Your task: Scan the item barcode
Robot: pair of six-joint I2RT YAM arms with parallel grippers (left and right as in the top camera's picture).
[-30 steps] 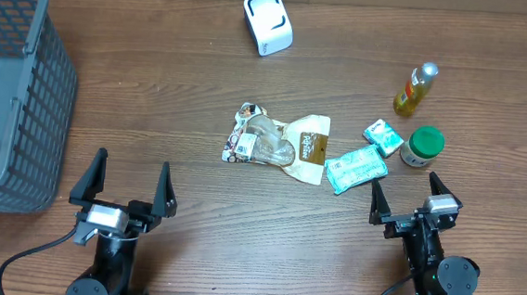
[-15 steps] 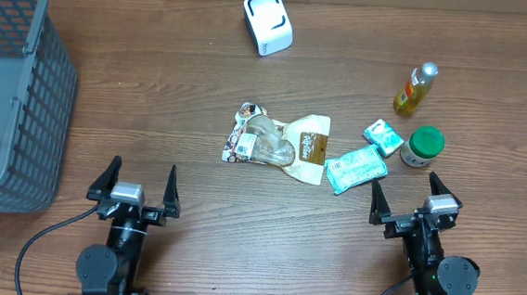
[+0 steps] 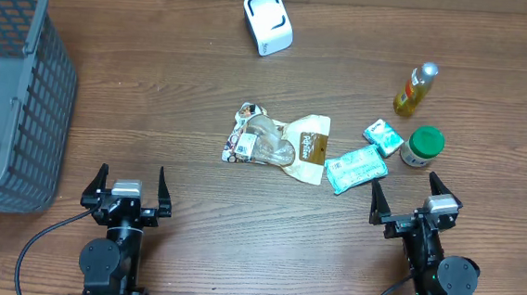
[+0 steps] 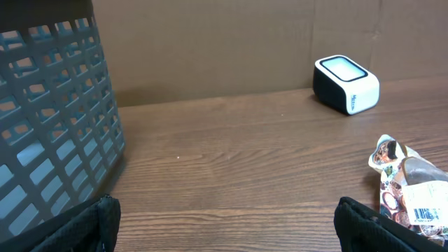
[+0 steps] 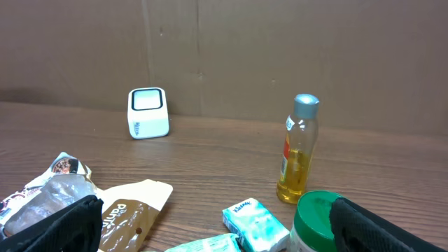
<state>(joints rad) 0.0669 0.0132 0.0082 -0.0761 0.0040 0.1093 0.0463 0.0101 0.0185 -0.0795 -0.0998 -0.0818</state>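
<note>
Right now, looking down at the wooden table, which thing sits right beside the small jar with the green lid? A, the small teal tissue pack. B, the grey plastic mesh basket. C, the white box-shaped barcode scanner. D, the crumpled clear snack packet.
A: in the overhead view the small teal tissue pack lies right beside the green-lidded jar, nearer to it than anything else on the table.

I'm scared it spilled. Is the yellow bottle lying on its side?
No, the yellow bottle stands upright on the table.
</note>
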